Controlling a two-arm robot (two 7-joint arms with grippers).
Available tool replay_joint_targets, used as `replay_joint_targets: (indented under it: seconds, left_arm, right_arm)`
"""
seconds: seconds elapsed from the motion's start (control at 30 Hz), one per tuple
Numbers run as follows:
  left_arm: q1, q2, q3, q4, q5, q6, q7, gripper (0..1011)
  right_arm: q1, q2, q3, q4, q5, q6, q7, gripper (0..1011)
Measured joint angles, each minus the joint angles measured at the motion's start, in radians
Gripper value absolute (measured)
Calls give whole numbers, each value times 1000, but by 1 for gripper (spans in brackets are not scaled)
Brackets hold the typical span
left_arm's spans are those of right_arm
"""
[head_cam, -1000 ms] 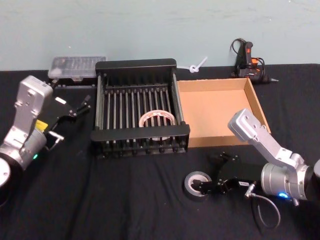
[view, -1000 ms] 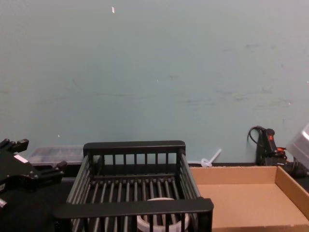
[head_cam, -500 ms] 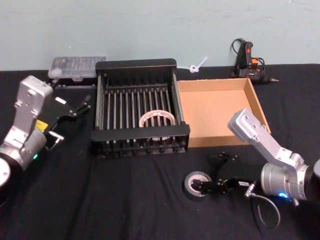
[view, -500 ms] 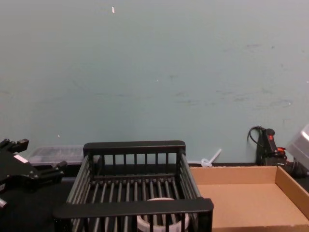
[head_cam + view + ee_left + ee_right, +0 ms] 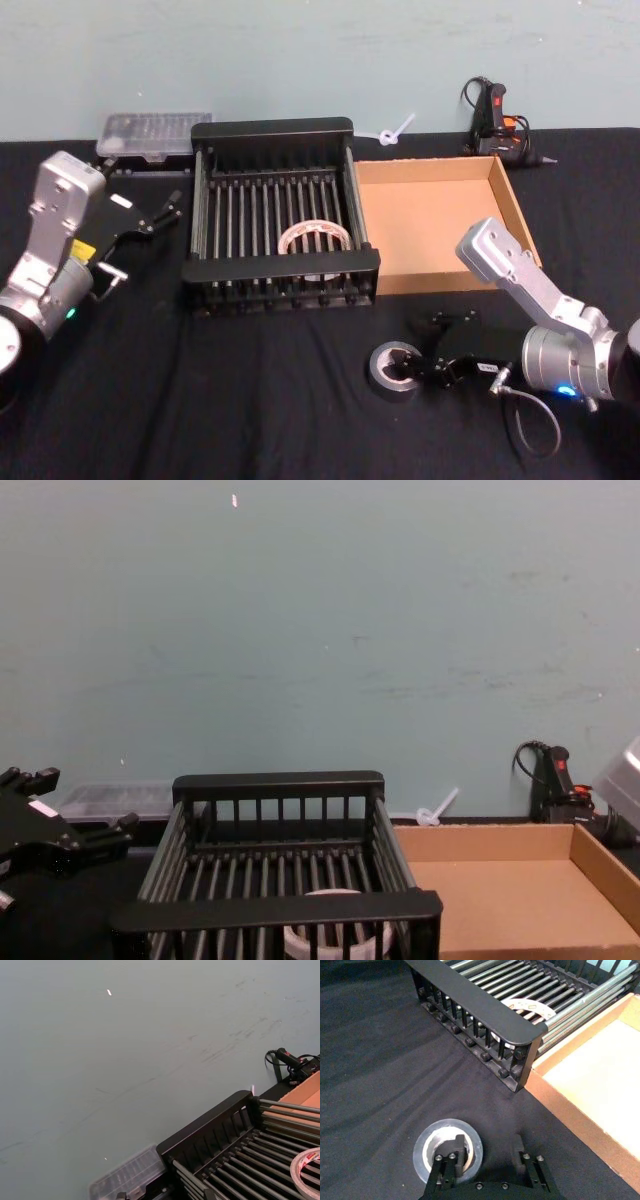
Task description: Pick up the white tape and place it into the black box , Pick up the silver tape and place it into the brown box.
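The right end effector [image 5: 487, 1157] sits low over the black-clothed bench [image 5: 250, 400], fingers spread, one inside the small silver-grey tape roll's [image 5: 448, 1149] hollow, one outside. The white tape ring [image 5: 314, 237] lies in the black slatted crate [image 5: 280, 262], beside the shallow brown cardboard box [image 5: 513, 205]. The left end effector [image 5: 150, 218] hangs released, left of the crate.

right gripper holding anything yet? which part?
Nothing held. The right gripper is open at the silver tape, which lies flat on the cloth: one finger in its core, the other outside the rim. The left gripper is empty, left of the black box.
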Motion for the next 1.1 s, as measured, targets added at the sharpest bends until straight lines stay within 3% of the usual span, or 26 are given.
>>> replay_joint_targets:
  seconds: [0.13,0.2,0.47,0.77,1.1]
  left_arm:
    - [0,0,0,0,0,0,0,1001]
    - [0,0,0,0,0,0,0,1001]
    - [0,0,0,0,0,0,0,1001]
    - [0,0,0,0,0,0,0,1001]
    - [0,0,0,0,0,0,0,1001]
  right_arm:
    - [0,0,0,0,0,0,0,501]
    - [0,0,0,0,0,0,0,388]
    - [0,0,0,0,0,-1,0,171]
    - [-3,0,3,-1,1,-4,0,158]
    - [-19,-5,44,-16,36,-26,-18,158]
